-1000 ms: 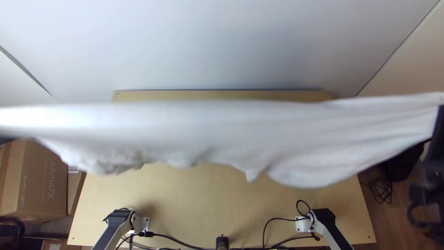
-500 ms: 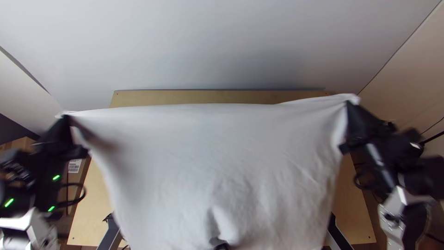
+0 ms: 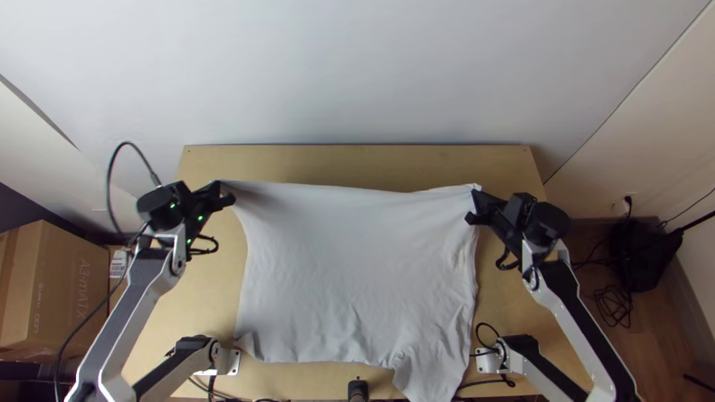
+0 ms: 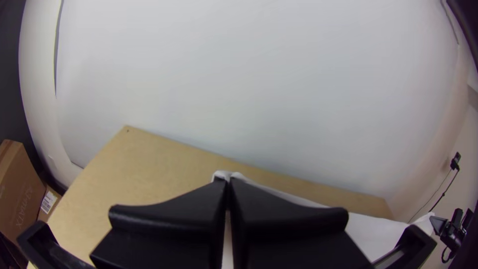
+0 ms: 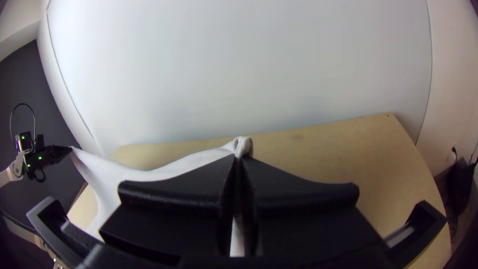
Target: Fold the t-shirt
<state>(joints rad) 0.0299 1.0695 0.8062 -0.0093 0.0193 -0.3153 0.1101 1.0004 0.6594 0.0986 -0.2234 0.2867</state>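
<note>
In the top view the white t-shirt (image 3: 357,268) hangs spread between the grippers, its lower part reaching the table's near side, with a narrower piece at the lower right. My left gripper (image 3: 226,190) is shut on its upper left corner, my right gripper (image 3: 477,201) on its upper right corner. In the left wrist view a tuft of cloth (image 4: 228,175) pokes out beyond my left gripper (image 4: 228,183). The right wrist view has a small loop of cloth (image 5: 243,145) above the tips of my right gripper (image 5: 239,158), with the top edge sloping away to the other arm.
The wooden table (image 3: 357,155) has bare strips along its far edge and both sides. A white wall (image 3: 357,67) stands behind it. Cables (image 3: 488,339) lie near the arm bases. Cardboard boxes (image 3: 52,290) are off to the left, a dark bag (image 3: 642,253) to the right.
Both grippers have come down and inward from the view's sides, still holding the t-shirt. The cloth, raised and stretched wide across the view before, now hangs lower, its near part by the table.
</note>
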